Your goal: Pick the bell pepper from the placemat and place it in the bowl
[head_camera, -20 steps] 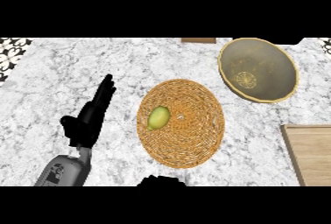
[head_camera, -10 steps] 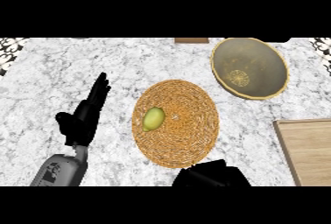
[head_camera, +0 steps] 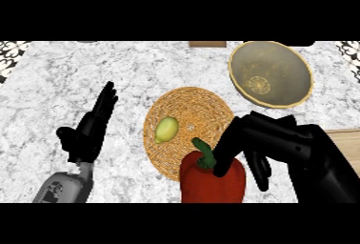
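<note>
- Your right hand (head_camera: 281, 143), black and bulky at the lower right, has its fingers curled down over the top and right flank of the glossy red bell pepper (head_camera: 211, 183). One finger lies just beside the green stem (head_camera: 202, 151).
- The pepper sits at the view's lower edge, overlapping the near rim of the round woven straw placemat (head_camera: 200, 107). Whether it has left the mat, you cannot tell.
- A small yellow-green oval fruit (head_camera: 166, 129) lies on the mat's left half, apart from the pepper.
- The grey bowl with a gold rim (head_camera: 281, 64) stands beyond the mat, up and to the right.
- Your left hand (head_camera: 88, 133) rests open at the left, fingers up.
- This looks like the grasp-and-lift step. Next, carry the pepper up and right over the bowl before letting go.
</note>
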{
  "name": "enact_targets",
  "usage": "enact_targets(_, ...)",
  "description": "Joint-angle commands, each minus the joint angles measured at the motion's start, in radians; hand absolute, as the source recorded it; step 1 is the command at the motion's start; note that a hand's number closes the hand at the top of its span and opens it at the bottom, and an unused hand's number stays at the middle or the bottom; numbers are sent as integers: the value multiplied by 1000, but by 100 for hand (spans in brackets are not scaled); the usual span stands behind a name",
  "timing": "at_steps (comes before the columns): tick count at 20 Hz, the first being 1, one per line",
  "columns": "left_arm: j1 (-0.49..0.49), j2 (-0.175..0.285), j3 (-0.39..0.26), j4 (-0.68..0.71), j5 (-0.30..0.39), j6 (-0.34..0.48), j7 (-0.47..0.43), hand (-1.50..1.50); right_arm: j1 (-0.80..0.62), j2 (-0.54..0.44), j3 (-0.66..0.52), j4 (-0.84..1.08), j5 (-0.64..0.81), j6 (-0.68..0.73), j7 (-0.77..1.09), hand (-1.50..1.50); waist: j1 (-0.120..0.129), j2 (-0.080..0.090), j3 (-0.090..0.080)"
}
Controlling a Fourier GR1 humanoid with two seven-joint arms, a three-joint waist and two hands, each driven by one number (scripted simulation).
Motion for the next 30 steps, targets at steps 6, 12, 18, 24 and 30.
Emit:
enact_targets(6,22,-19,5,16,-27,-12,-38,0,-30,58,-283,255,-206,280,-115,150,-6,-1,0)
enact_targets(12,4,22,46,-32,-1,-39,12,0,-13,1,-283,529,-152,426,-274,150,1,2,0)
enact_targets(18,39,-33,-10,-69,-34,-13,32,0,-11,84,-238,782,20,470,-416,150,6,1,0)
enact_targets(24,36,-56,-22,-38,-83,0,3,0,3,228,-305,1048,93,456,-563,150,2,0,0)
enact_targets(30,-25,-9,76,8,-8,-72,18,0,31,286,-378,1383,107,445,-844,150,9,7,1)
